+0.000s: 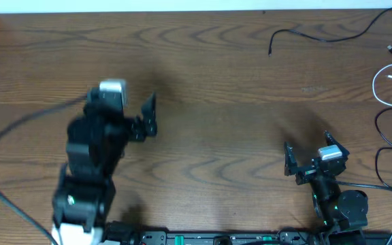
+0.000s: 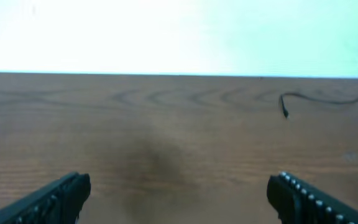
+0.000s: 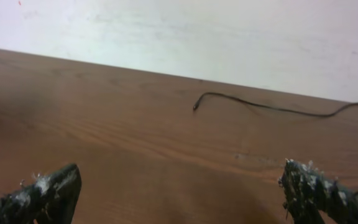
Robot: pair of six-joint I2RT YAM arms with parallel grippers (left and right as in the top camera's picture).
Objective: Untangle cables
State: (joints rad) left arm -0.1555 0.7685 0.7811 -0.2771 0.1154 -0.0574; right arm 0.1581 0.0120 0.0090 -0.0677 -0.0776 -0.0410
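Cables [image 3: 260,106] were held by neither claw. The left gripper [image 1: 150,114] was released, its fingers spread wide above the table [image 1: 216,82]. The right gripper [image 1: 306,141] was likewise released and held nothing. One black cable [image 1: 318,37] lay well apart from both, near the far edge, its plug end at the left. The white cable [image 1: 375,85] was looped at the right edge, with a second black cable [image 1: 378,129] just nearer the robot. Whether these two crossed could not be determined, as the frame cut them off.
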